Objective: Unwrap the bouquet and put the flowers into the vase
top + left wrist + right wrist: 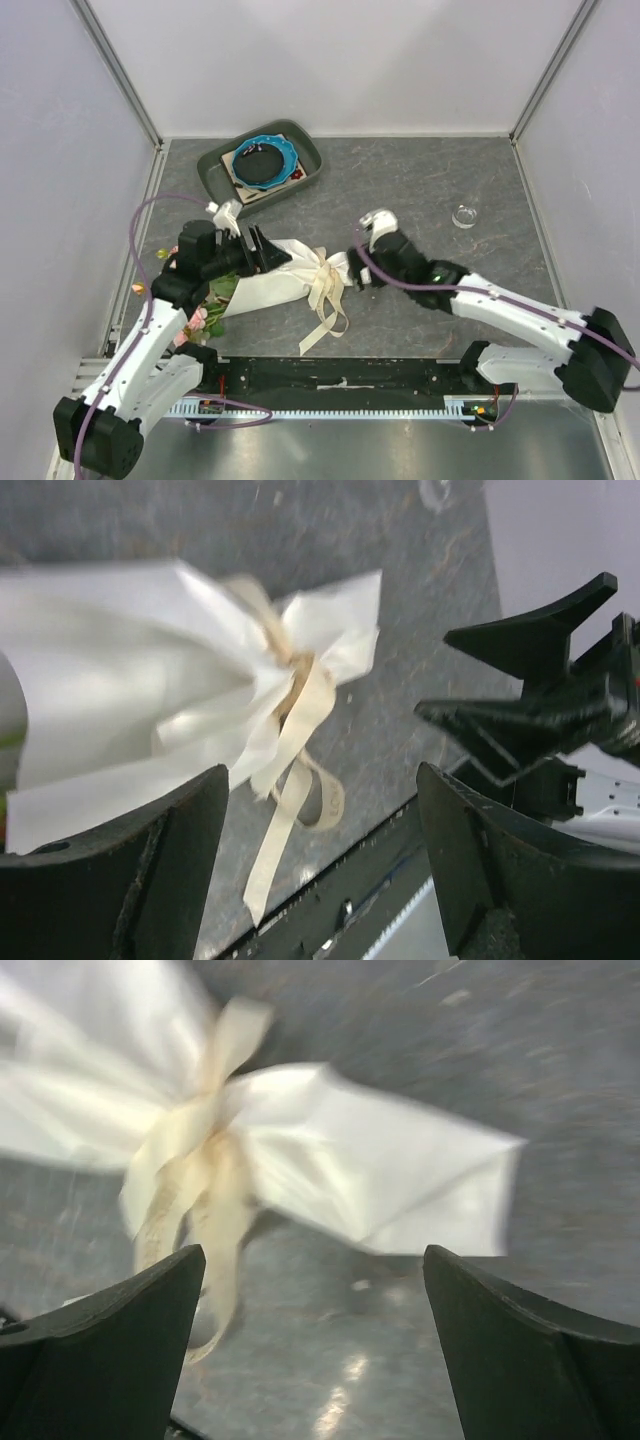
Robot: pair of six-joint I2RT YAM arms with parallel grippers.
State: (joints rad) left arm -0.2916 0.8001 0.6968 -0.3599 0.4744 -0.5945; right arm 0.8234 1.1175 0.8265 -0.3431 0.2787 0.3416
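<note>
- The bouquet (268, 287) is laid along 8-to-2 o'clock, its ribbon (321, 279) at 9 o'clock of the right gripper (357, 268), seemingly the nearer.
- The left gripper (265, 250) and the right are both spread wide, empty.

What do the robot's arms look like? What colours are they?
Both arms have white tube-shaped links with chunky black joints. The left arm and right arm each carry a thin purple cable looping along them. The left gripper and right gripper have two broad black fingers each.
</note>
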